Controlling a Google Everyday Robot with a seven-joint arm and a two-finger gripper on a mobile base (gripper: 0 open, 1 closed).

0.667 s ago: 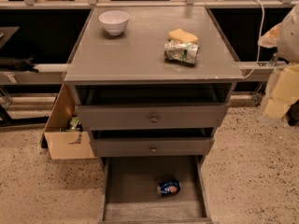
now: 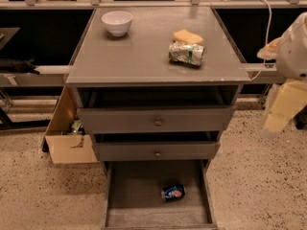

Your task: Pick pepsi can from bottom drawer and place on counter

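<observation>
Cabinet [image 2: 153,121] is sitting centre frame, three drawers. Its flat grey top, the desk [image 2: 139,56], is carrying a few small items. Bottom drawer [image 2: 139,186] is standing pulled well out toward the camera with its floor showing. The two knobbed drawers above are sitting pushed further in.

End effector [image 2: 280,111] is hanging as a pale yellowish blur at the right edge, off the cabinet's right side, roughly level with the upper drawers. It is wide apart.

Box [image 2: 69,147] of cardboard is standing on the floor, left of the cabinet. Bowl [image 2: 117,22], white, is sitting at the desk's back left. Bag [image 2: 186,53], green-and-white foil, is lying right of centre, with a yellow sponge [image 2: 187,36] just behind it.

Can [image 2: 173,192], blue, is lying on its side on the drawer floor, right of middle, apart from the walls.

Judging handling: thin metal, probably light (full or empty not telling), smooth, denting under a hard squeeze, and likely rolling if nudged. Best hold is looking like across the barrel's middle from above, not the ends.

Can is lying well below and left of the end effector, well apart, so the task is looking barely started.
</observation>
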